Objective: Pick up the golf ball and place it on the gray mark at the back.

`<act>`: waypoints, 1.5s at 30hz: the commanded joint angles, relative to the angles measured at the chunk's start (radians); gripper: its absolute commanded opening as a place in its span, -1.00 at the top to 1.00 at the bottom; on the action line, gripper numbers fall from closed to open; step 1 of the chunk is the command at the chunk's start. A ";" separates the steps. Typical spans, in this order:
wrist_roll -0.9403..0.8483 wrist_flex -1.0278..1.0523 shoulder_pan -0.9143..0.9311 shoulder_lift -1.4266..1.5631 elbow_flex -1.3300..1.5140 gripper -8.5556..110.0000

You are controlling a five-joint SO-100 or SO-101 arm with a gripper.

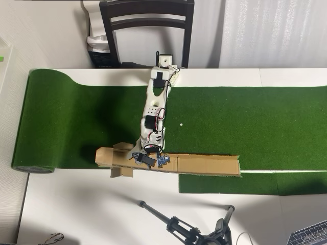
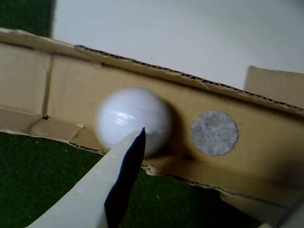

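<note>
In the wrist view the white golf ball [image 2: 133, 121], blurred, rests in the brown cardboard channel [image 2: 61, 90] just left of the round gray mark [image 2: 214, 133], a small gap apart. My gripper [image 2: 218, 171] is open. Its pale finger [image 2: 95, 190] with the dark pad reaches up from the lower left, and its tip overlaps the ball's lower edge. Only a sliver of the other finger shows at the bottom right corner. In the overhead view the gripper [image 1: 148, 159] hangs over the left part of the cardboard channel [image 1: 204, 164] and hides the ball and the mark.
Green turf [image 1: 245, 117] covers the table, with a tiny white dot [image 1: 181, 124] right of the arm. A dark chair [image 1: 148, 20] stands behind the arm's base. A tripod [image 1: 194, 229] and a laptop corner [image 1: 311, 235] lie at the bottom edge.
</note>
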 commanded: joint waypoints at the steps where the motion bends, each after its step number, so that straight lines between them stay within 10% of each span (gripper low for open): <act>1: 0.005 -0.011 0.005 0.048 -0.069 -0.10; 45: 0.049 0.377 -0.063 0.891 -0.221 -0.11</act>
